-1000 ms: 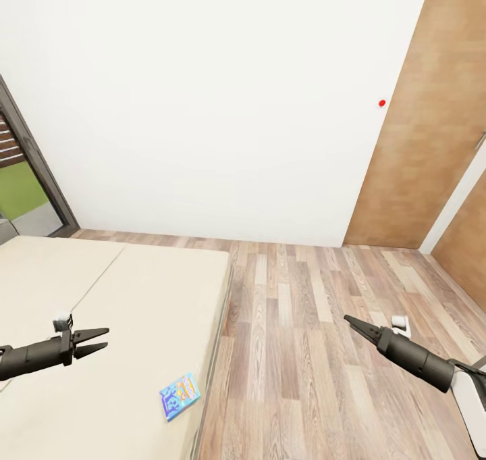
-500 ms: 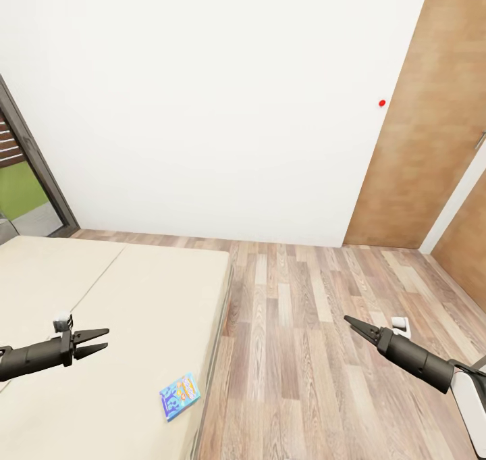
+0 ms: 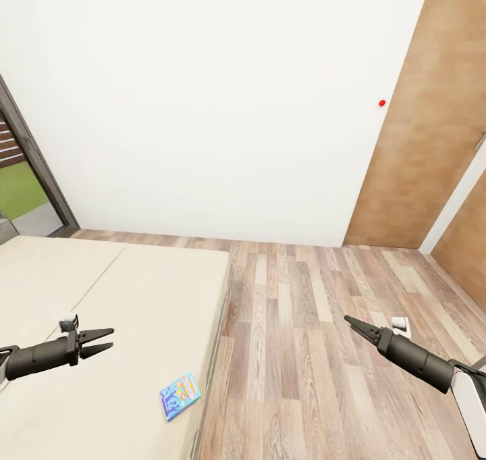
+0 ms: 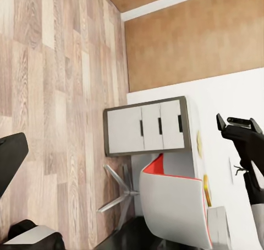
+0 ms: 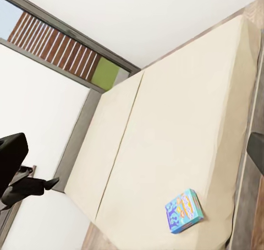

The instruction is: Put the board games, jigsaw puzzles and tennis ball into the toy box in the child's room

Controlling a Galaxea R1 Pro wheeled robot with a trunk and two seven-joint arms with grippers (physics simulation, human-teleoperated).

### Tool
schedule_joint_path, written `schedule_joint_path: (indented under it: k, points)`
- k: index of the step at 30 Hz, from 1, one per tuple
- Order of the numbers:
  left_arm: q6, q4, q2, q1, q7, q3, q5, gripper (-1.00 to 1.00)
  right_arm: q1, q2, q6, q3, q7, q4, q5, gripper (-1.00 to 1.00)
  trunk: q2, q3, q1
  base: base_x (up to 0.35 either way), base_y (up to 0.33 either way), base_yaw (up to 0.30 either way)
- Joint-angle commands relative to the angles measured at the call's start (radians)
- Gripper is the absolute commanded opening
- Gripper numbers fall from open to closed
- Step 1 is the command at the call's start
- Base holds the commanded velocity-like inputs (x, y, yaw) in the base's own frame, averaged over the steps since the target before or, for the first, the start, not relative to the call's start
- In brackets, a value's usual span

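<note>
The left pincer [image 3: 101,339], two tapered dark prongs parted a little with nothing between them, hangs over the smooth beige bed [image 3: 135,291]. The right pincer [image 3: 349,321] is a dark pointed tip over the wood-plank floor [image 3: 304,325], prongs parted and empty. A thin light blue board game [image 3: 179,396] with cartoon print lies flat near the bed's corner edge. In the left wrist view, the white table [image 4: 231,96] carries a dark-framed three-drawer unit [image 4: 146,128].
</note>
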Motion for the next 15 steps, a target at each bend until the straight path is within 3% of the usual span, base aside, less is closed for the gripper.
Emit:
schedule_joint_path:
  k: [1, 10, 15]
  points:
    - [0.011, 0.0, -0.001, -0.001, -0.004, 0.001, -0.002, 1.0, -0.001, 0.0, 0.005, -0.001, 0.002, 0.0, -0.001, 1.0, -0.002, -0.002, 0.001, 0.0, 0.0, 0.0]
    - [0.011, 0.002, -0.002, -0.001, -0.004, 0.001, -0.003, 1.0, -0.001, 0.0, 0.003, 0.002, 0.001, -0.002, 0.0, 1.0, -0.002, -0.002, 0.001, 0.0, 0.0, 0.002]
    - [0.011, 0.003, -0.002, -0.001, -0.004, 0.001, -0.003, 1.0, -0.001, 0.0, 0.003, 0.002, 0.001, -0.003, 0.0, 1.0, -0.002, -0.002, 0.001, 0.0, 0.0, 0.132]
